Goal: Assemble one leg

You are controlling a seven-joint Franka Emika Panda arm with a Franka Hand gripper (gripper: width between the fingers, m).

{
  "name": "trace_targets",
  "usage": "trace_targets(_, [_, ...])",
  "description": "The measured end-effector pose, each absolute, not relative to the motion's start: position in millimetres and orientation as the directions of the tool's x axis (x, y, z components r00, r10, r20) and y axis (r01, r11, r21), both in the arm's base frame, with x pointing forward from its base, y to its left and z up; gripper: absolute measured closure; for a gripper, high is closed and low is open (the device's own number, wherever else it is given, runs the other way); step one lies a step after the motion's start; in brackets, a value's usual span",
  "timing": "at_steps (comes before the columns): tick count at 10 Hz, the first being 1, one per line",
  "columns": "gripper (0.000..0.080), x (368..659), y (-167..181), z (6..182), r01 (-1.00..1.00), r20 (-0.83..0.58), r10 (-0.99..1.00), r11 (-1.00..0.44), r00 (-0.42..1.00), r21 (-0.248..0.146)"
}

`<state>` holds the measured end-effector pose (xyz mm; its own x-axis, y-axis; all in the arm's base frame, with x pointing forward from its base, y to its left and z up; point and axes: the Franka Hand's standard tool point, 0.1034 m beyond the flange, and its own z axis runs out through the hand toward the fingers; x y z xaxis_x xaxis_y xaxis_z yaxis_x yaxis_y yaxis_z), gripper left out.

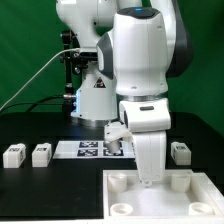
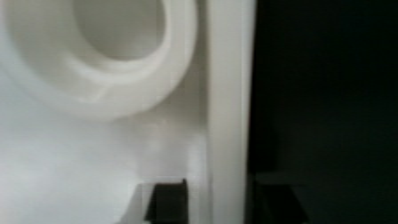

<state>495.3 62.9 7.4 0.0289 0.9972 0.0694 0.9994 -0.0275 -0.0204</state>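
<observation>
Three legs show in the exterior view, small white blocks standing on the black table: two at the left (image 1: 14,154) (image 1: 41,153) and one at the right (image 1: 180,152). A fourth is not visible. My gripper (image 1: 150,181) reaches down onto the far wall of the large white tray-like piece (image 1: 200,190). In the wrist view the gripper (image 2: 222,205) straddles that wall (image 2: 222,100), with one dark finger (image 2: 167,203) inside the tray and the other over the black table, both close against the wall. A round corner socket (image 2: 98,40) lies just beyond. No leg is held.
The marker board (image 1: 92,148) lies flat behind the tray, between the legs. The robot base (image 1: 95,95) and cables stand at the back. The tray fills the front right of the table.
</observation>
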Motion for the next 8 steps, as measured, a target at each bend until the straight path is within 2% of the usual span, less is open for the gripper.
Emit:
trace_targets(1, [0.0492, 495.2, 62.8, 7.3, 0.999, 0.069, 0.997, -0.028, 0.029, -0.021])
trace_targets(2, [0.0306, 495.1, 62.7, 7.3, 0.999, 0.069, 0.997, -0.028, 0.03, -0.021])
trace_targets(3, [0.0202, 495.1, 62.6, 7.2, 0.999, 0.069, 0.997, -0.028, 0.03, -0.021])
trace_targets(4, [0.0202, 495.0, 62.5, 7.2, 0.999, 0.069, 0.997, -0.029, 0.03, -0.021])
trace_targets(5, [0.016, 495.0, 62.3, 7.2, 0.999, 0.069, 0.997, -0.029, 0.03, -0.021])
trace_targets(8, [0.0153, 494.9, 62.0, 7.1, 0.999, 0.069, 0.997, -0.03, 0.031, -0.021])
